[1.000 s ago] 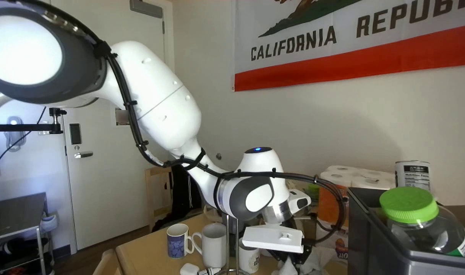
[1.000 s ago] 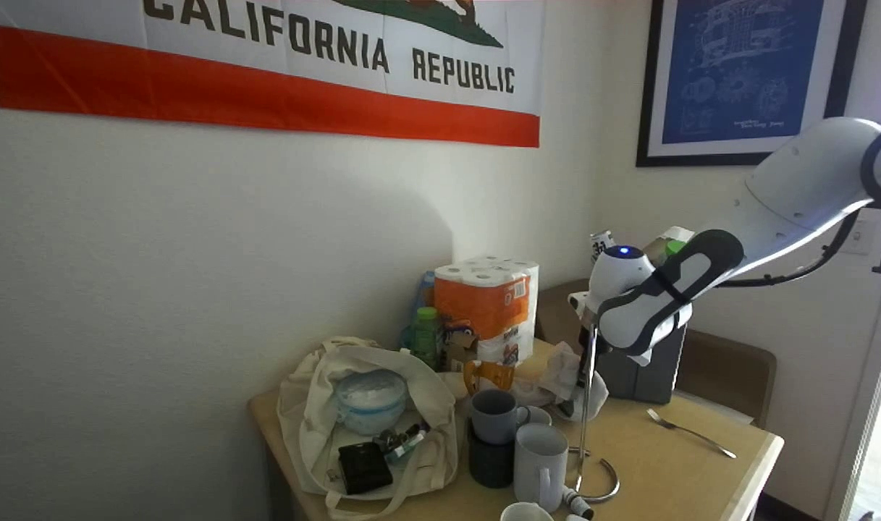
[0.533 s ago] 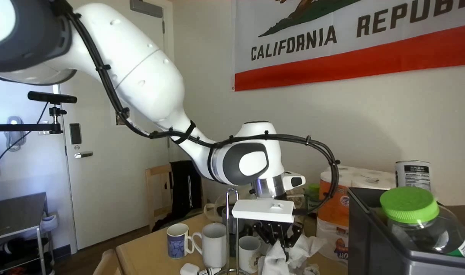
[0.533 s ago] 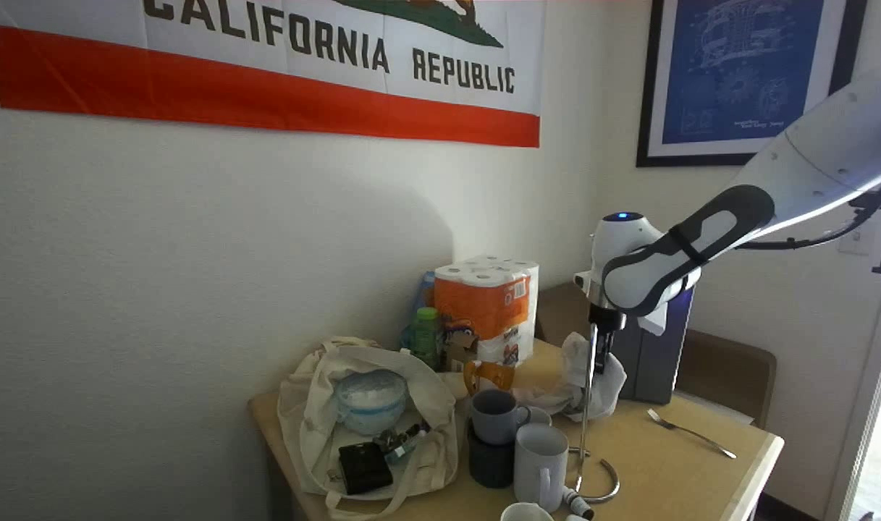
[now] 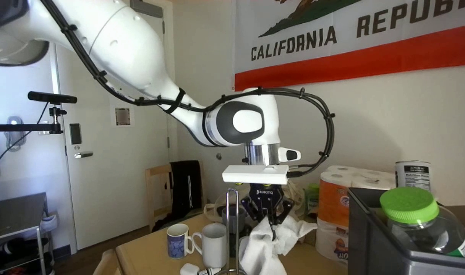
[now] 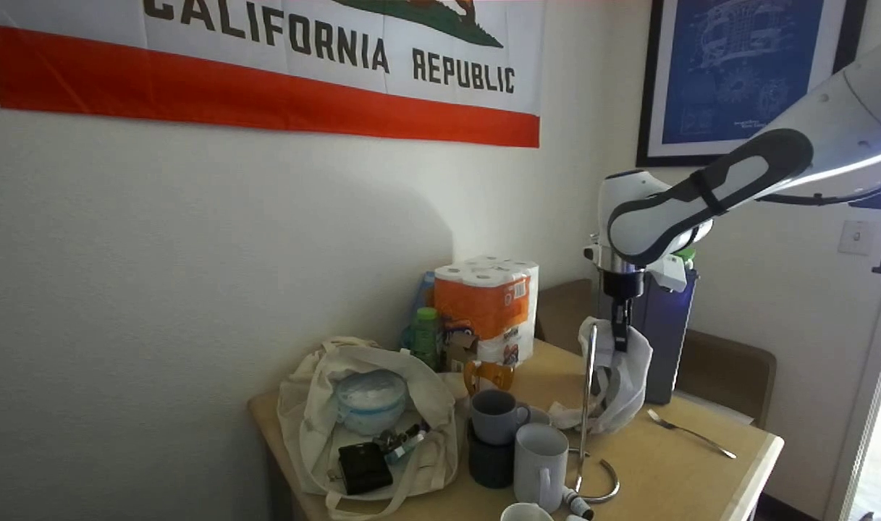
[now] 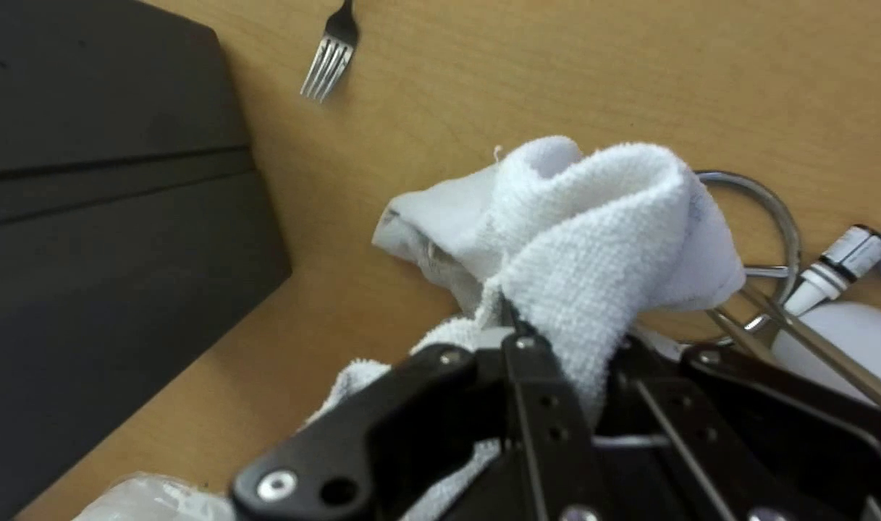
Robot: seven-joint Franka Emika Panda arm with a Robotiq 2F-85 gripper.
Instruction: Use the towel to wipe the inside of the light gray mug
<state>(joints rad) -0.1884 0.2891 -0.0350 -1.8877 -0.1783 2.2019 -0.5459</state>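
Towel [image 5: 260, 250] hangs bunched, tool [image 5: 272, 226] clamped on it, near the metal stand [image 5: 227, 229]; I see light gray mug [image 5: 214, 246] upright just beside stand.

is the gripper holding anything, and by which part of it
The gripper holds the white towel by a bunched fold pinched between its jaws, with loose cloth hanging below; whether an edge is caught there cannot be told.

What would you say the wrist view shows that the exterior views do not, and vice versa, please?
Only the wrist view: a close look down onto the towel and its nubbly weave.
Only in both exterior views: the California flag and the white arm.
Shared by all: the gripper shut on the towel, the metal stand and the dark gray bin.
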